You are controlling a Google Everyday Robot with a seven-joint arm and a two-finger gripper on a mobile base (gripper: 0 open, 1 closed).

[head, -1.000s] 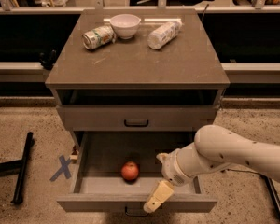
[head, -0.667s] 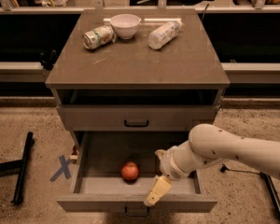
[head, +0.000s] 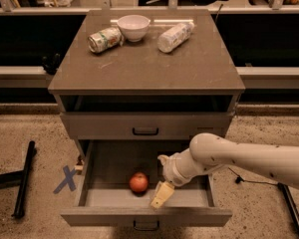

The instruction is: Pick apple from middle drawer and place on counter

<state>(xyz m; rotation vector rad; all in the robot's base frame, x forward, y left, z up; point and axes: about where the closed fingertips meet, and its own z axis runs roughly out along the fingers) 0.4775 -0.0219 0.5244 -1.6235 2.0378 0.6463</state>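
Here, my gripper [head: 162, 194] hangs inside the open middle drawer [head: 114, 158], low and near its front wall. The apple [head: 138, 182] rests on the grey drawer floor just beside it at about 10 o'clock, apart from it. The gripper is spread wide open, and it plainly does not have the apple. The step in hand, as I judge it, is the reach for the fruit. To do it well I should shift toward 10 o'clock until the apple sits centred under the gripper. I should then come down straight, so a round thing is not nudged into rolling toward the back at 12 o'clock, and grip across its widest part with gentle pressure. The lift should rise and draw back toward 6 o'clock, clearing the upper drawer front [head: 104, 126] and the counter [head: 149, 68] edge above it. The near half of the counter looks the safest landing spot. A white bowl [head: 133, 26], a can [head: 104, 39] and a bottle [head: 174, 36] lie along its far side at 12 o'clock.
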